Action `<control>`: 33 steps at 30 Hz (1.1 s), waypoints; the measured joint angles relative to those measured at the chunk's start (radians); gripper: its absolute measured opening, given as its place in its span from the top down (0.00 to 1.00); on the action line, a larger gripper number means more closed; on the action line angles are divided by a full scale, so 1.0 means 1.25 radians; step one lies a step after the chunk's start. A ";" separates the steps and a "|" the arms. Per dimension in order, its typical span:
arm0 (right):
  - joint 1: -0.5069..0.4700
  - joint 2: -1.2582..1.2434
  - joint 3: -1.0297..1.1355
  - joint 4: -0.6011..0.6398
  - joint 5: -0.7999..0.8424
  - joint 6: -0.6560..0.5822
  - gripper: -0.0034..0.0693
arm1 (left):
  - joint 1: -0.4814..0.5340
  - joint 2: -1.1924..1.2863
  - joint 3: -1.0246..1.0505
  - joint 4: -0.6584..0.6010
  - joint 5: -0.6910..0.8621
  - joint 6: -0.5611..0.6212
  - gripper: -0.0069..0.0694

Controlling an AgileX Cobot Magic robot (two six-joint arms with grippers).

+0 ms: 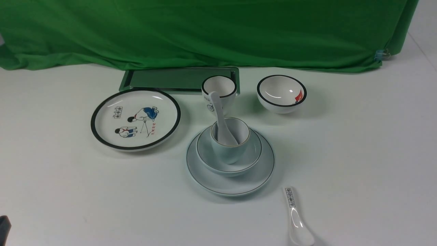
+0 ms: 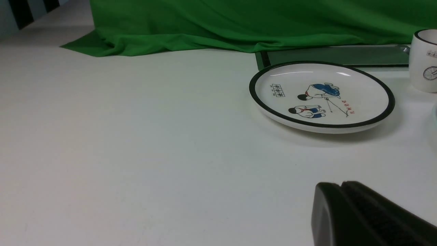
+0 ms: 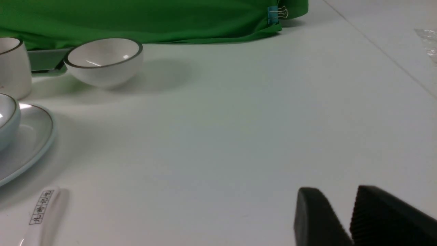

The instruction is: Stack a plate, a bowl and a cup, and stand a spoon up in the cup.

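The plate (image 1: 208,177), bowl (image 1: 254,153), cup (image 1: 228,153) and spoon (image 1: 222,123) look like glazed ceramic, smooth and glossy; the table (image 1: 358,164) is smooth and matt. The backdrop (image 1: 205,30) is creased green cloth; the right gripper's fingers (image 3: 382,215) are matt black, one ribbed.

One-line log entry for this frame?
stack: cup in bowl on plate | spoon in cup | left gripper shut | right gripper open, empty
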 joint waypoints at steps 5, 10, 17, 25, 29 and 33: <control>0.000 0.000 0.000 0.000 0.000 0.000 0.64 | 0.000 0.000 0.000 0.000 0.000 0.000 0.95; 0.000 0.000 0.000 0.000 0.000 0.000 0.63 | 0.000 0.000 0.000 0.000 0.000 0.000 0.95; 0.000 0.000 0.000 0.000 0.000 0.000 0.62 | 0.000 0.000 0.000 0.000 0.000 0.000 0.95; 0.000 0.000 0.000 0.000 0.000 0.000 0.62 | 0.000 0.000 0.000 0.000 0.000 0.000 0.95; 0.000 0.000 0.000 0.000 0.000 0.000 0.62 | 0.000 0.000 0.000 0.000 0.000 0.000 0.95; 0.000 0.000 0.000 0.000 0.000 0.000 0.62 | 0.000 0.000 0.000 0.000 0.000 0.000 0.95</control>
